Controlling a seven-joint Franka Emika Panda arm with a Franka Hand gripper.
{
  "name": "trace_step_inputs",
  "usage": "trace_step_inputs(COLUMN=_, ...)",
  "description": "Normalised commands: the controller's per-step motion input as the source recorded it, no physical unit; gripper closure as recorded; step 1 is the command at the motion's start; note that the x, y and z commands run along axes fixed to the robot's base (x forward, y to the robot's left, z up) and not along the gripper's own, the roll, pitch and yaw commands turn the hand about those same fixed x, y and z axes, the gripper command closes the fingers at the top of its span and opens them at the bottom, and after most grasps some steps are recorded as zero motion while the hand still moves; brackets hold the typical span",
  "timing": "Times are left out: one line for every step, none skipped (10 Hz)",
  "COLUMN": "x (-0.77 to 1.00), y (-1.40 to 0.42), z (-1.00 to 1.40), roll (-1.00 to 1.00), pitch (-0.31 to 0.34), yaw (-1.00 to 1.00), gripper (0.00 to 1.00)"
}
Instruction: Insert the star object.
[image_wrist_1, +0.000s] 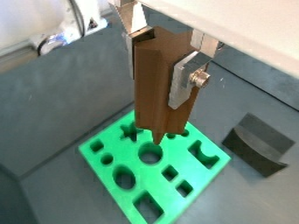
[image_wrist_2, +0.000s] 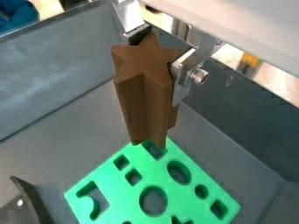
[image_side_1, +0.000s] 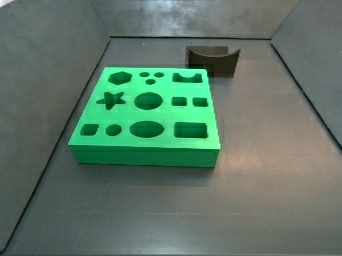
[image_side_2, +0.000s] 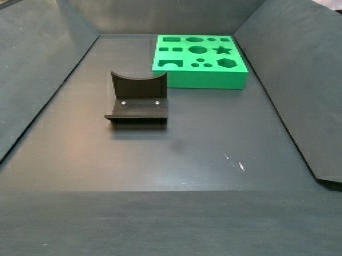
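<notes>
Dark grey desk (image_side_1: 254, 190) inside a walled bin, with a green board of cut-out shapes and a squat dark block (image_side_2: 138, 99) close beside it.

Both wrist views show the pincer (image_wrist_1: 166, 54) clamped on the star object (image_wrist_1: 156, 83), a tall brown peg held upright, its long axis pointing straight down at the green board (image_wrist_1: 105, 149). The peg hangs above the board, its lower end apparently over or near the star-shaped hole (image_side_1: 112, 99); whether the ridges line up with the hole cannot be told. Neither side view shows pincer or peg.
</notes>
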Motion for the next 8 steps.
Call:
trace_step_inputs(x=-0.53, y=0.37, z=-1.00, roll=-0.13, pitch=0.000, yaw=-0.66, gripper=1.00)
trace_step_inputs(x=-0.53, y=0.37, z=-1.00, roll=-0.13, pitch=0.000, yaw=-0.66, gripper=1.00)
trace_step_inputs(x=-0.53, y=0.37, z=-1.00, roll=-0.13, pitch=0.000, yaw=-0.65, gripper=1.00)
trace_step_inputs(x=-0.47, y=0.32, z=-1.00, roll=-0.11, pitch=0.000, yaw=-0.72, gripper=1.00)
trace_step_inputs(x=-0.43, y=0.27, z=-0.99, roll=-0.09, pitch=-0.003, yaw=-0.77, gripper=1.00)
trace_step_inputs(x=-0.41, y=0.27, z=-0.98, roll=-0.09, pitch=0.000, yaw=-0.79, gripper=1.00)
trace_step_inputs(x=-0.40, y=0.25, z=-0.97, roll=-0.07, pitch=0.000, yaw=-0.79, gripper=1.00)
trace_step_inputs(x=-0.44, y=0.08, z=-0.99, roll=-0.04, pitch=0.000, yaw=-0.72, gripper=1.00)
